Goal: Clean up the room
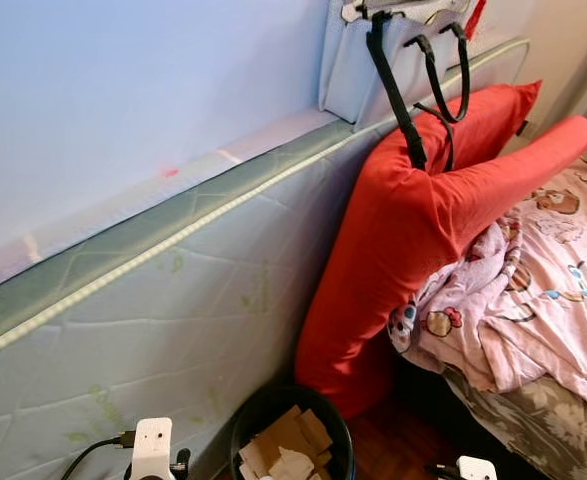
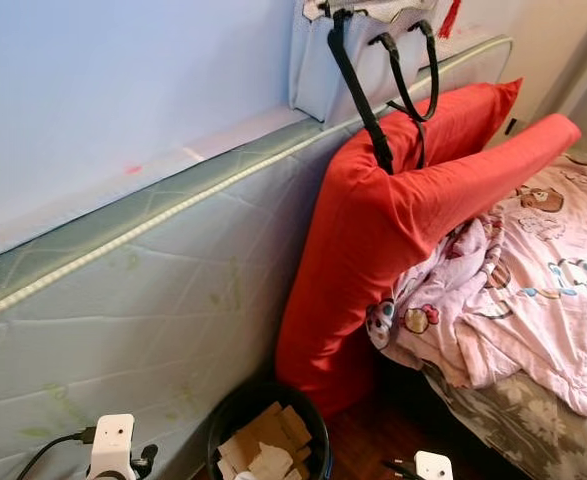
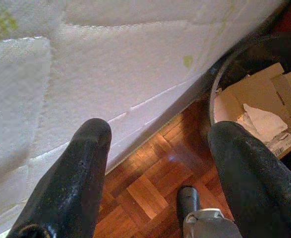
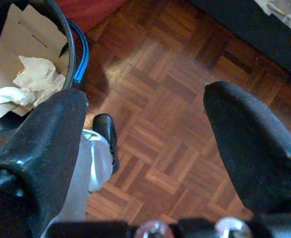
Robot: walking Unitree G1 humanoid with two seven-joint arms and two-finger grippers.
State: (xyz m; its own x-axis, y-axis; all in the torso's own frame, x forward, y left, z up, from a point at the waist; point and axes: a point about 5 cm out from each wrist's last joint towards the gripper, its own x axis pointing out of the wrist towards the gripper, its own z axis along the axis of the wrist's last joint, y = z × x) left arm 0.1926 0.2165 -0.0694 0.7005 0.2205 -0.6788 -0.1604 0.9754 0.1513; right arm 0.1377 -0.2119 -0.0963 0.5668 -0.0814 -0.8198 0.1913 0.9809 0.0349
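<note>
Both claws are held low with fingers spread apart and nothing between them: the left claw [image 3: 157, 163] over the brown parquet floor [image 3: 150, 188] beside a white quilted mattress [image 1: 173, 330] stood on its edge, the right claw [image 4: 145, 129] over bare parquet. Just beside them, a round black waste bin [image 1: 258, 415] filled with torn brown cardboard and crumpled paper is seen at the foot of a large red pillow [image 1: 393, 250]. Pink patterned bedding [image 1: 533, 290] is spread on the bed, and a pale bag with black straps [image 1: 413, 70] is propped above the pillow.

The parquet floor [image 4: 185, 124] carries a black waste bin [image 1: 263, 410]; a pink blanket [image 1: 533, 290] lies on the bed [image 1: 533, 430].
</note>
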